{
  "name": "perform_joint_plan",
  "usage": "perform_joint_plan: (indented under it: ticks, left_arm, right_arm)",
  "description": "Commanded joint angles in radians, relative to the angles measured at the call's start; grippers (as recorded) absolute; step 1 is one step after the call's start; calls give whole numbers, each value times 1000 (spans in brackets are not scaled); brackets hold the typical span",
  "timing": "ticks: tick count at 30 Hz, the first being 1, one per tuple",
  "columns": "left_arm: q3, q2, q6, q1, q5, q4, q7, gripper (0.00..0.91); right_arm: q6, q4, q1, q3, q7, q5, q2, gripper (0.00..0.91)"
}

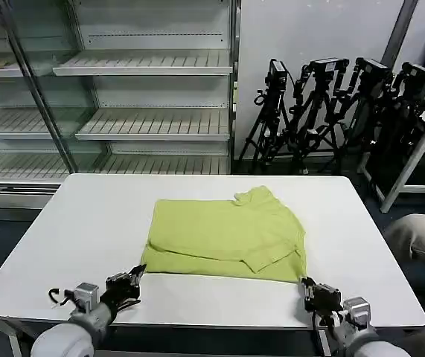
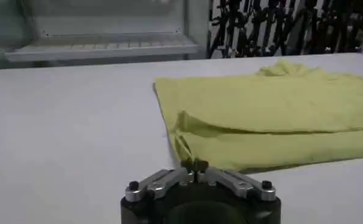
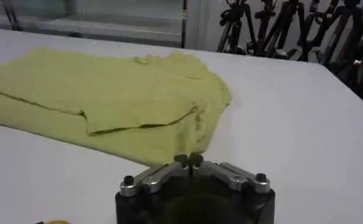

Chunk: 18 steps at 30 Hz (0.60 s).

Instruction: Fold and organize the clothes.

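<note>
1. Behind everything stands a tall shelf rack (image 1: 152, 89) with bare wire shelves, and to its right a cluster of black camera tripods (image 1: 331, 111) against the wall.

2. The white counter (image 1: 85, 238) takes up the middle of the room, and the robot faces it from the near edge.

3. The lime short-sleeved shirt (image 1: 223, 234) lies flat in the centre of the counter, a little toward the robot's right. It is already folded over on itself into a rough rectangle. The collar sits at the far edge, and a folded flap with a visible seam runs across the near right part.

4. The left tool (image 1: 126, 286) rests low over the counter at the shirt's near left corner. Its fingertips are pressed together on the cloth, as the left wrist view (image 2: 194, 165) shows; the shirt's hem is gripped at the tips.

5. The right tool (image 1: 312, 291) sits at the near right corner, likewise pinched closed on the cloth in the right wrist view (image 3: 189, 160).

6. My reading: one fold is done and both arms are placed for the next. For that, each tool would need to let go, slide under its near corner, pinch both layers, and carry the near edge toward the collar evenly so the thin fabric does not bunch.
</note>
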Motion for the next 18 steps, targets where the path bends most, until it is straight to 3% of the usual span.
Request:
perform_joint_plan:
  ticks: [1,5,6,7,8,14,18]
  left_arm:
    - [-105,5,-1,208,13,-125,11,0]
    - [-114,-2,0,260,53,-144,30,0]
    - [-117,-3,0,269,67,-149,33,10]
    - [-122,-4,1,279,78,-155,35,30]
    - [-128,-3,1,288,81,-161,38,907]
    - [-169,21,0,287,97,-159,39,907]
    - [-205,36,1,227,54,-184,25,907]
  right_arm:
    - [13,141,-214,34,-3,-56,7,0]
    - [22,166,-267,43,-3,-66,12,0]
    - [22,169,-270,43,-4,-70,12,836]
    - [22,174,-277,43,-3,-82,15,907]
    - [22,179,-282,42,-1,-91,17,907]
    - [-2,233,-315,73,3,-96,3,907]
    - [-6,266,-287,158,20,-67,-56,907]
